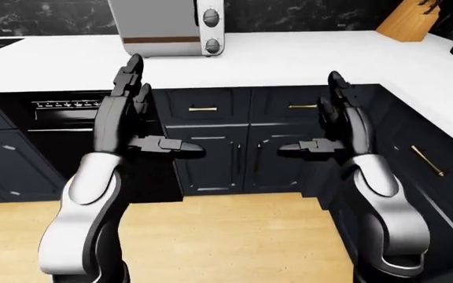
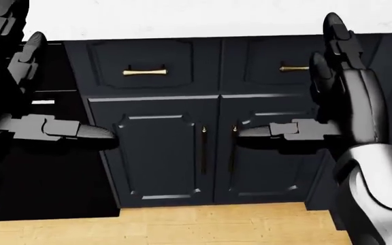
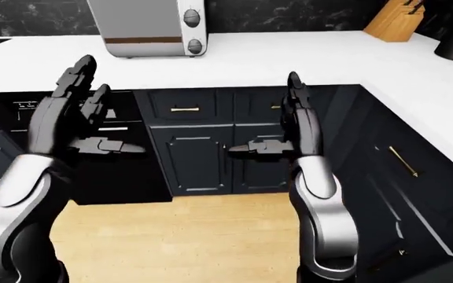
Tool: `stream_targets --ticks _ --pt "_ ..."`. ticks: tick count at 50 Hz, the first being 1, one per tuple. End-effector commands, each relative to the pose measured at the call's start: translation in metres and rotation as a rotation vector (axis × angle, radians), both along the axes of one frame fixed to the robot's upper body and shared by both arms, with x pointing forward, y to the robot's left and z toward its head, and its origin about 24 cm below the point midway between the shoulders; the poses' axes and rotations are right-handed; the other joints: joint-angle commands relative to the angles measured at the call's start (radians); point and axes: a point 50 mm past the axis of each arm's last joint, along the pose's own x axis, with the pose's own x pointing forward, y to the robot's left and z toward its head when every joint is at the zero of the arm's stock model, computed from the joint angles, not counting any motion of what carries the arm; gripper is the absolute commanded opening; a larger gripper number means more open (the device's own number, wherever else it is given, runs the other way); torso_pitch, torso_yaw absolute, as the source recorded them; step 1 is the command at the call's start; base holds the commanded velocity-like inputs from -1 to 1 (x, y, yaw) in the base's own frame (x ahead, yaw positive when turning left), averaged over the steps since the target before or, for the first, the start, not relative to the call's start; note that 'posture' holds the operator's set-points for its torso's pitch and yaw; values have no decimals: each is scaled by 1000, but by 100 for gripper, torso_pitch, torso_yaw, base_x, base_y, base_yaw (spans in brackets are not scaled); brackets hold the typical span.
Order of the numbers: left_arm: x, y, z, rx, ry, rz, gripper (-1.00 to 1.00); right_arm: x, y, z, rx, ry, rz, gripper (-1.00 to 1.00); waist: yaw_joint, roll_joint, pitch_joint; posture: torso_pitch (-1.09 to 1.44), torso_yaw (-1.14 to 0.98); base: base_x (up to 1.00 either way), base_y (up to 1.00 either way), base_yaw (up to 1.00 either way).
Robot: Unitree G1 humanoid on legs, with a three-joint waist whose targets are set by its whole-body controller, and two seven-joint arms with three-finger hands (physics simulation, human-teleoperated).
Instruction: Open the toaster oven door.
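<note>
A silver toaster oven with two round knobs on its right side stands on the white counter at the top left of the left-eye view; its top is cut off by the frame edge. Its door looks shut. My left hand is raised, open and empty, well below and short of the oven. My right hand is also raised, open and empty, further right. Both hands hang in the air over the floor, away from the counter.
Dark cabinets with brass handles run under the counter. A black oven range is at the left. A wooden knife block stands at the top right. The counter turns along the right side. Wooden floor lies below.
</note>
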Motion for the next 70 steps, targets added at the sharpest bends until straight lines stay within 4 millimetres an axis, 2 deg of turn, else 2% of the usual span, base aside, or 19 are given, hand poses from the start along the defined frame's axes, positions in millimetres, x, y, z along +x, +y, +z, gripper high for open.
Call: stream_targets --ticks 1,6,10,15,18,27,30,32,33,34,42,46,49,51,55,59,61,67,70 --pt "-7 -2 19 13 -97 -12 100 -5 1 18 0 -85 1 100 -2 5 -5 0 0 31 0 0" --pt "-7 -1 15 7 -91 -9 100 -6 3 19 3 -93 13 100 -3 -35 12 0 0 31 0 0" --pt "-7 -1 15 5 -91 -6 100 -8 3 23 2 -104 16 100 -4 -28 3 0 0 33 0 0" --pt "-7 0 12 6 -92 1 100 -10 5 23 6 -105 23 100 -10 15 12 0 0 44 0 0" --pt "-6 0 10 4 -92 0 100 -11 5 23 8 -107 26 100 -18 86 -5 0 0 44 0 0" --pt "-4 -3 6 0 -86 -5 100 -11 7 19 9 -103 33 100 10 30 -7 0 0 44 0 0" --pt "-2 -3 2 -2 -82 -9 100 -10 5 18 14 -101 30 100 22 -11 -14 0 0 45 0 0" --pt "-3 -4 3 0 -82 -10 100 -9 5 17 15 -101 29 100 22 -72 -34 0 0 45 0 0" --pt "-3 -4 3 0 -81 -10 100 -10 5 17 15 -101 30 100 9 -42 -10 0 0 45 0 0" --pt "-3 -4 3 0 -81 -11 100 -10 5 17 16 -100 29 100 16 -60 5 0 0 44 0 0" --pt "-2 -6 5 6 -83 -15 100 -10 6 17 14 -92 38 100 -18 -8 1 0 0 45 0 0" --pt "-2 -6 5 7 -82 -16 100 -11 7 17 12 -92 42 100 -25 75 -29 0 0 45 0 0" --pt "-2 -5 4 5 -81 -15 100 -11 8 17 12 -95 43 100 -15 75 7 0 0 40 0 0" --pt "-2 -5 4 4 -81 -14 100 -11 7 17 13 -96 42 100 -7 68 -22 0 0 12 0 0" --pt "-2 -6 3 5 -81 -15 100 -11 8 17 13 -98 42 100 -6 33 0 0 0 0 0 0" --pt "-1 -6 2 4 -80 -17 100 -11 8 16 3 -94 42 100 -1 -50 -12 0 0 0 0 0" --pt "-1 -7 2 5 -80 -17 100 -11 8 16 1 -96 42 100 6 -24 -14 0 0 0 0 0" --pt "-1 -8 0 4 -78 -19 100 -11 6 13 -1 -91 37 100 -5 -21 -34 0 0 1 1 0" --pt "-1 -8 1 4 -78 -20 100 -11 5 13 0 -91 36 100 -3 -10 -21 0 0 3 5 0"
